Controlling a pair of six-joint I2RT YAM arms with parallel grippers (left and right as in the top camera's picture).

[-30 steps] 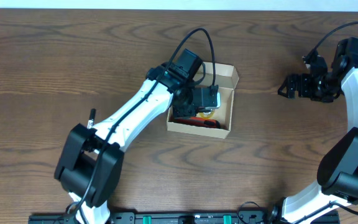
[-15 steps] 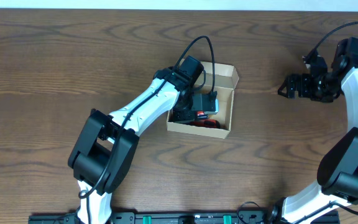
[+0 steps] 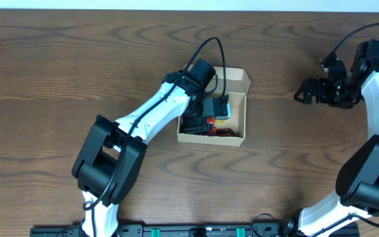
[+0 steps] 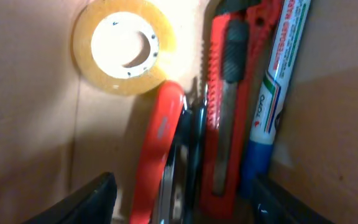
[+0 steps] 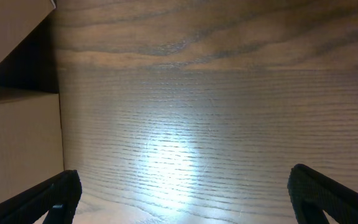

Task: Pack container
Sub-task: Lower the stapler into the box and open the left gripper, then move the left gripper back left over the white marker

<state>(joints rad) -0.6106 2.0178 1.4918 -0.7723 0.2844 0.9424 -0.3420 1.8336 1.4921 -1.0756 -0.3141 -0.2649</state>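
The container (image 3: 210, 138) is a tan cardboard box in mid-table with its flap lid (image 3: 237, 79) folded back. My left gripper (image 3: 199, 124) reaches down inside it. In the left wrist view the left gripper (image 4: 182, 205) is open, its fingers (image 4: 98, 199) standing wide on either side of a red-handled tool (image 4: 160, 143) that lies loose on the box floor. Beside that tool lie a red box cutter (image 4: 225, 93), a whiteboard marker (image 4: 278, 74) and a tape roll (image 4: 123, 46). My right gripper (image 3: 301, 92) hovers open over bare wood, right of the box.
The right gripper (image 5: 188, 199) looks at bare tabletop, with the container's wall (image 5: 17, 143) at the left edge of that view. The left arm's cable (image 3: 209, 46) arches over the box. Brown wooden table (image 3: 58, 72) lies all around.
The left arm has drawn in towards the box and its wrist has sunk lower into it. The right arm has not moved.
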